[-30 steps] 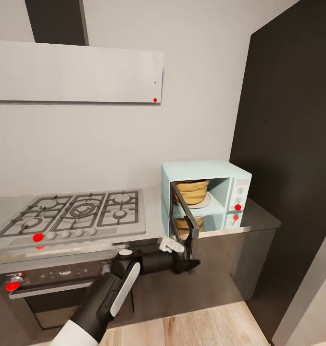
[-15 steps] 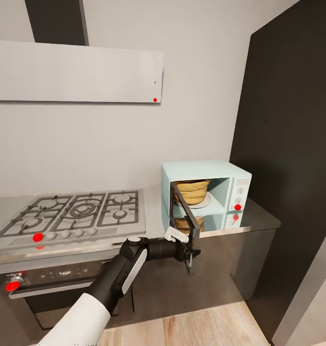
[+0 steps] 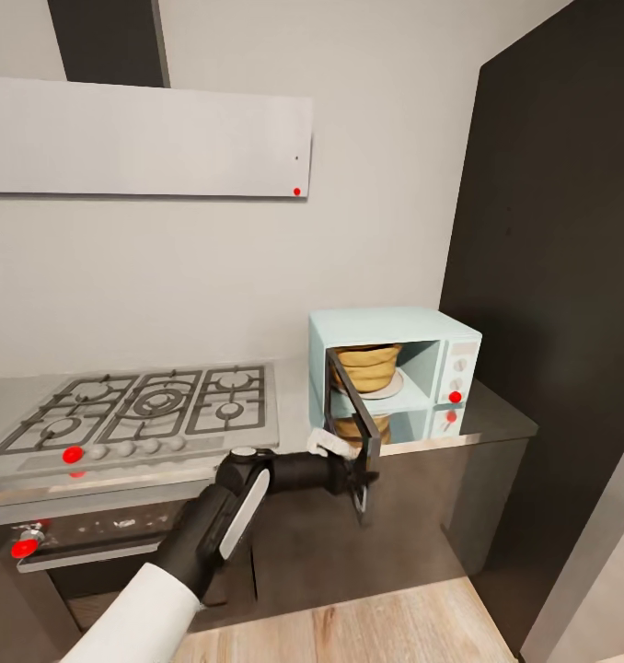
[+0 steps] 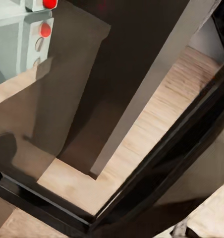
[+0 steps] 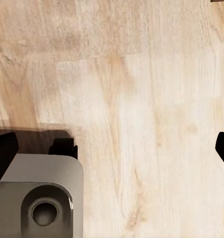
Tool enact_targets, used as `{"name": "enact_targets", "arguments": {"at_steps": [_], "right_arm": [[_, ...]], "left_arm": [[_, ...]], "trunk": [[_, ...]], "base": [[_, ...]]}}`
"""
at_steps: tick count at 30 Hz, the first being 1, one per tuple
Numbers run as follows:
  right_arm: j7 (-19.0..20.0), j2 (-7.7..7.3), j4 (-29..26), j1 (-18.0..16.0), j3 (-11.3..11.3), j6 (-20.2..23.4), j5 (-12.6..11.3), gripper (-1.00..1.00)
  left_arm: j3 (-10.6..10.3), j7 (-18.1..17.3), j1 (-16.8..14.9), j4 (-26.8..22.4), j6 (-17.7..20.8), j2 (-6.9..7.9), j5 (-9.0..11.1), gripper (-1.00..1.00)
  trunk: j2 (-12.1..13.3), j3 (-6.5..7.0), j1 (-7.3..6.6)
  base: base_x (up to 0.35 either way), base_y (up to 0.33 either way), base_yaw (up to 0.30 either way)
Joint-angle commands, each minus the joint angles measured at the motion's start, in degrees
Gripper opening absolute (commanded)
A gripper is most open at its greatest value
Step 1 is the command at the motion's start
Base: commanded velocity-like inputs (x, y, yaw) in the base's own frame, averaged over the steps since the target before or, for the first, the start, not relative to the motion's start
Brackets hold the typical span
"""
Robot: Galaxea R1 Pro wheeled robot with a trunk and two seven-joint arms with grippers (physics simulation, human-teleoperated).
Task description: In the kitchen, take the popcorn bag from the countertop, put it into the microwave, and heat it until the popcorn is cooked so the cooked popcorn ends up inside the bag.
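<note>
One bag (image 3: 367, 365) sits inside the microwave (image 3: 395, 368), right of centre in the head view, upright with its rolled rim uppermost and its wider axis running across the cavity; its contents cannot be seen. The microwave stands on the counter (image 3: 496, 425), its dark glass door (image 3: 353, 410) swung open toward the camera and hinged at the cavity's left. A red light (image 3: 456, 397) glows on its control panel beneath two knobs. No writing or brand can be read. The left arm (image 3: 229, 516) rises from the lower left of the frame, elbow bent, forearm running level to the right along the counter edge. The left hand (image 3: 361, 481) lies at the door's lower outer edge; whether it grips the door, or how wide it is spread, cannot be told. In the right wrist view, the right hand's dark fingertips (image 5: 4, 151) stand wide apart over wooden floor (image 5: 141, 99), holding nothing. A hob (image 3: 146, 405) lies at mid-left.
</note>
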Motion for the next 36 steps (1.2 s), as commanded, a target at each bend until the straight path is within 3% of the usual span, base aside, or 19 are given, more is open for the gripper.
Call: {"name": "enact_targets", "arguments": {"at_steps": [1, 2, 3, 7, 16, 18, 21, 29, 32, 36], "right_arm": [[-0.21, -0.01, 0.13, -0.09, -0.44, 0.05, 0.60, 1.00], [-0.24, 0.02, 0.14, -0.09, -0.44, 0.05, 0.60, 1.00], [-0.24, 0.05, 0.13, -0.09, -0.44, 0.05, 0.60, 1.00], [-0.29, 0.10, 0.16, -0.09, -0.44, 0.05, 0.61, 1.00], [-0.43, 0.20, 0.18, -0.09, -0.43, -0.09, 0.50, 1.00], [-0.52, 0.28, 0.18, -0.09, -0.43, 0.07, 0.45, 1.00], [-0.55, 0.26, 0.21, -0.09, -0.44, 0.13, 0.43, 1.00], [-0.51, 0.25, 0.14, -0.09, -0.44, 0.17, 0.43, 1.00], [-0.47, 0.18, 0.15, -0.09, -0.44, 0.22, 0.49, 1.00], [-0.47, 0.09, 0.13, -0.09, -0.44, 0.22, 0.44, 1.00]], "left_arm": [[0.33, -0.31, -0.06, -0.34, 0.73, 0.33, -0.01, 1.00], [0.58, -0.76, -0.06, -0.67, 1.45, 0.64, 0.21, 1.00], [4.36, -8.01, -0.07, -4.82, 2.10, 1.79, -3.47, 1.00], [4.35, -8.52, -0.07, -4.96, 2.24, 4.54, -3.51, 1.00], [4.32, -8.08, -0.06, -4.87, 2.16, 4.97, -3.62, 1.00], [4.28, -6.39, -0.07, -4.82, 2.16, 4.88, -3.70, 1.00], [4.22, -0.93, -0.03, -4.84, 2.15, 4.67, -3.35, 1.00], [3.79, 0.58, -0.07, -4.45, 2.08, 4.32, -3.22, 1.00], [0.58, 2.13, -0.07, -4.14, 2.08, 2.15, -3.42, 1.00], [-0.63, 7.11, -0.07, -4.11, 1.96, 0.34, -3.26, 1.00]], "trunk": [[-0.05, -0.07, 0.00], [-0.05, -0.07, 0.00], [-0.05, -0.07, 0.00], [-0.05, -0.07, 0.00], [-0.05, -0.07, 0.00], [-0.05, -0.07, 0.00], [-0.05, -0.07, 0.00], [-0.05, -0.07, 0.00], [-0.05, -0.07, 0.00], [-0.05, -0.07, 0.00]], "base": [[0.000, 0.000, 0.000], [0.000, 0.000, 0.000], [0.000, 0.000, 0.000], [0.000, 0.000, 0.000], [0.000, 0.000, -0.003], [0.000, 0.000, -0.151], [0.000, 0.000, -0.222], [0.000, 0.000, -0.067], [0.000, 0.000, 0.000], [0.000, 0.000, 0.000]]}}
